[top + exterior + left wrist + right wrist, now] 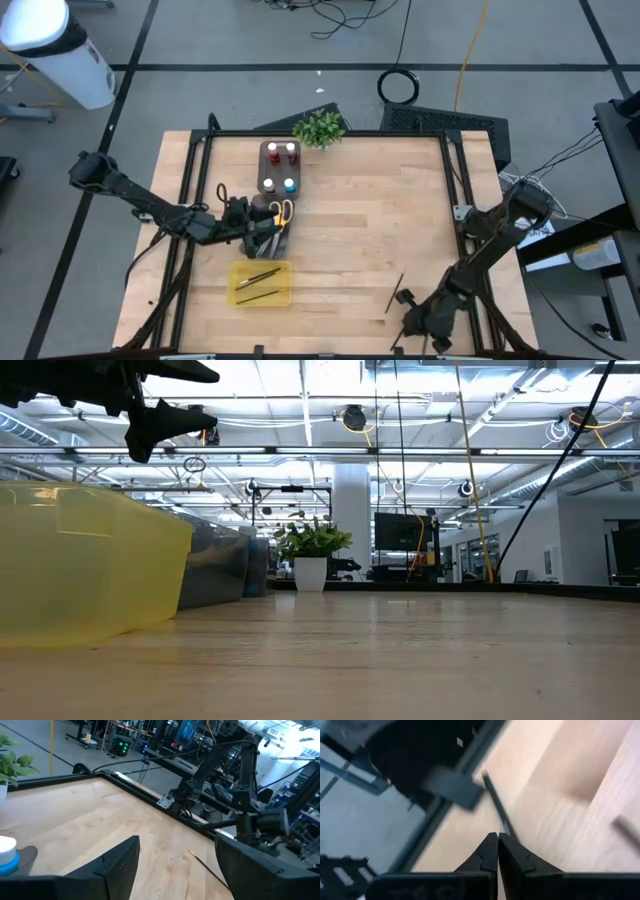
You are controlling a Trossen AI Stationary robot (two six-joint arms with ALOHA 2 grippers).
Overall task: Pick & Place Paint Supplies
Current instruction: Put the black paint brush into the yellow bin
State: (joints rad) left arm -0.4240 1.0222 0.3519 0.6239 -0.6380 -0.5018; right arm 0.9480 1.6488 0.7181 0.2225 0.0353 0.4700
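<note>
Two dark fingers of the right gripper (498, 851) are pressed together by a brush (394, 293), likely to lift it, while the left gripper (177, 865) waits spread apart above the grey tray (272, 241).

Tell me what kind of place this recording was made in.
Probably a robotics lab or workshop in an open industrial hall. A wooden table with a black frame stands on a taped grey floor; the low view shows exposed ceiling trusses, hanging cables and monitors.
</note>
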